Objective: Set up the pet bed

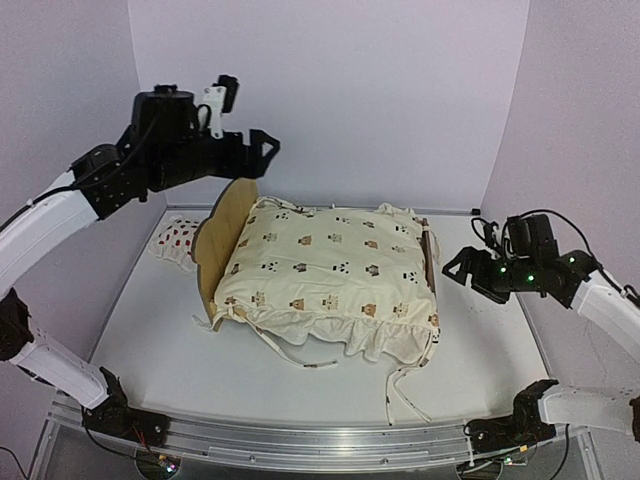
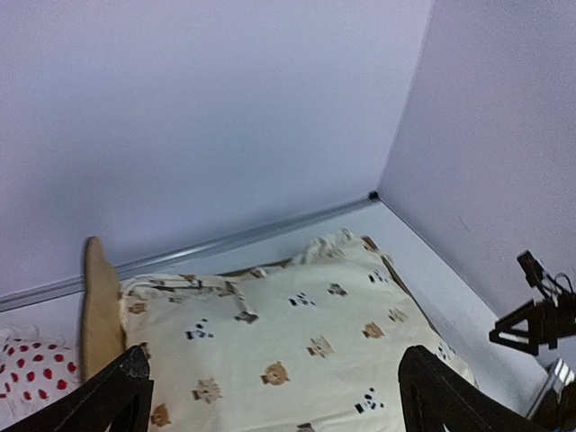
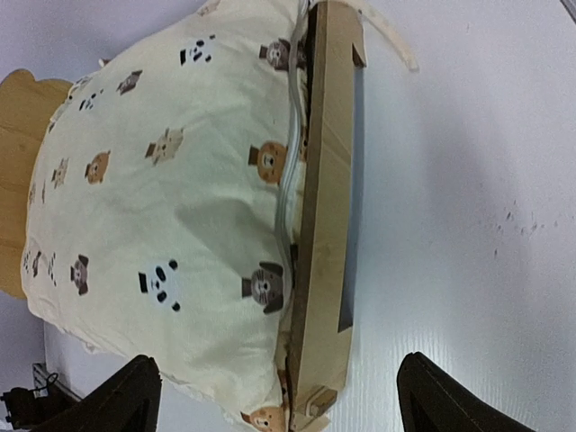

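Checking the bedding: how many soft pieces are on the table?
2. The cream animal-print cover lies on the pet bed; the strawberry pillow sits on the table left of the headboard. Anything under the cover would be hidden.

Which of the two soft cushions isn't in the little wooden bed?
The small white one with red strawberries, lying outside beside the headboard; the big cream animal-print cushion fills the bed.
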Robot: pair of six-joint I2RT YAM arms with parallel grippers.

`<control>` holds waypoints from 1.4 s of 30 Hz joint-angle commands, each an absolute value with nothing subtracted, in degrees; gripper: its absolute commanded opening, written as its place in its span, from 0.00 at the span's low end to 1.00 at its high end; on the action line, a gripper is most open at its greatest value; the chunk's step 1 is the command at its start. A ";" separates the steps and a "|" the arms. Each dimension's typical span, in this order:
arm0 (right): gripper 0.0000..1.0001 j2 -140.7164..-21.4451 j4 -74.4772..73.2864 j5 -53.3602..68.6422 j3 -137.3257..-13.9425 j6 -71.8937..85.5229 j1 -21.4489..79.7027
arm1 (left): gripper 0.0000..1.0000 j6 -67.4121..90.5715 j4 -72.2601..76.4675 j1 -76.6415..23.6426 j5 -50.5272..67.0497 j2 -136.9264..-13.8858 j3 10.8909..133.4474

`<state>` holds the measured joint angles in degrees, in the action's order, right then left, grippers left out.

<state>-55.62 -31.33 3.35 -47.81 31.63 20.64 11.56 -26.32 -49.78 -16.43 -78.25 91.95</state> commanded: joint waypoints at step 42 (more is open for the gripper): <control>0.89 -40.06 -47.35 6.48 -46.14 27.14 20.67 | 0.00 -19.87 -23.28 -69.78 -8.30 -130.09 114.89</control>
<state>-39.42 -46.83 7.29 -43.49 29.46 20.64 -19.78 -27.82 -70.42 -7.00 -132.85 117.33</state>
